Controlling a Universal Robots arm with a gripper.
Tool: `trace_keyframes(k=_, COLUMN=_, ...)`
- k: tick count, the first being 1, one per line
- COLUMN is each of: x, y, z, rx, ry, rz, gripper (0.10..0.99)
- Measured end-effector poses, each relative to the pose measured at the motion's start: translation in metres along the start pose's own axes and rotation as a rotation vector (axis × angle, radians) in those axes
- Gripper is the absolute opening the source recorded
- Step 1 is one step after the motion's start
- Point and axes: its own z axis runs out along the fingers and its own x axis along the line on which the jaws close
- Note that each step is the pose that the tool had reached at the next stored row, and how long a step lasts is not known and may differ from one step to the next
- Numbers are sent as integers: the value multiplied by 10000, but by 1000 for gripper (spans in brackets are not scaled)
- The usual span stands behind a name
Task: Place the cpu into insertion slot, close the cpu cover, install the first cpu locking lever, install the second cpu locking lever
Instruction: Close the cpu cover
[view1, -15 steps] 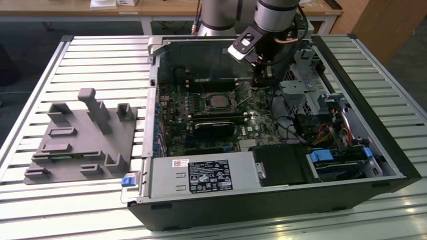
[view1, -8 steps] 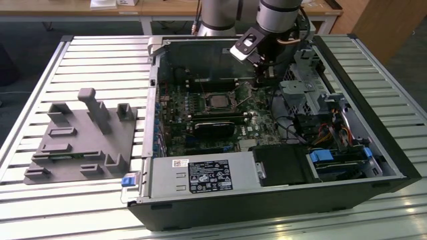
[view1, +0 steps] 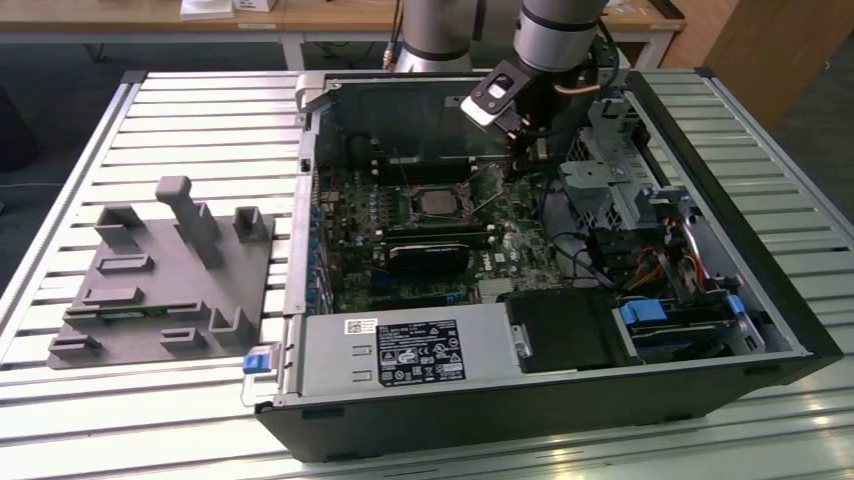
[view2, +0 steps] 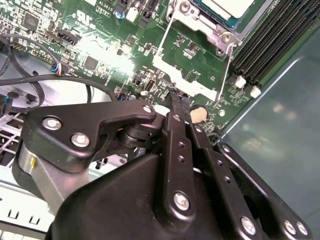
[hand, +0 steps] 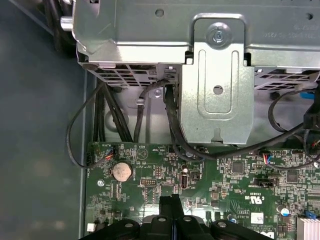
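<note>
Hovering inside computer case (view1: 534, 420), tool (hand: 172, 199), slatted metal table (view1: 174, 110), wooden desk (view1: 334, 15) behind

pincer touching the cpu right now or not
Apart. In the second wrist view the shut pincer hangs over the green motherboard, with a clear stretch of board between its tips and the cpu.

The worktop (view1: 200, 110) was made of pale metal slats. An open black computer case (view1: 534, 415) lay on it, and a grey fixture block (view1: 160, 290) with upright posts sat just beside it, toward the exterior view's left.
</note>
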Motion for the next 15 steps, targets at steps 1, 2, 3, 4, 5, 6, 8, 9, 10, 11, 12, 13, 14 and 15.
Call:
trace_keyframes(k=1, x=0, y=3, z=8, rx=2, ry=1, rz=0, gripper=106)
trace_keyframes(k=2, x=-1, y=3, z=14, rx=2, ry=0, rz=1, gripper=106)
trace_keyframes(k=3, x=-1, y=3, z=19, rx=2, ry=1, rz=1, gripper=106)
trace_keyframes(k=4, x=-1, y=3, z=22, rx=3, ry=0, rz=1, gripper=106)
trace_keyframes(k=5, x=-1, y=3, z=24, rx=3, ry=-1, rz=1, gripper=106)
trace_keyframes(k=6, x=-1, y=2, z=25, rx=4, ry=-2, rz=0, gripper=106)
trace_keyframes(k=8, x=-1, y=-22, z=27, rx=3, ry=1, rz=-1, gripper=106)
trace_keyframes(k=9, x=-1, y=-41, z=27, rx=3, ry=1, rz=-1, gripper=106)
trace_keyframes(k=10, x=-1, y=-58, z=26, rx=3, ry=0, rz=0, gripper=106)
trace_keyframes(k=11, x=-1, y=-75, z=26, rx=4, ry=0, rz=1, gripper=106)
trace_keyframes(k=12, x=0, y=-91, z=26, rx=4, ry=0, rz=0, gripper=106)
trace_keyframes(k=13, x=0, y=-109, z=26, rx=3, ry=1, rz=1, gripper=106)
trace_keyframes(k=14, x=0, y=-127, z=26, rx=3, ry=1, rz=0, gripper=106)
trace_keyframes(k=15, x=0, y=-147, z=25, rx=3, ry=1, rz=0, gripper=106)
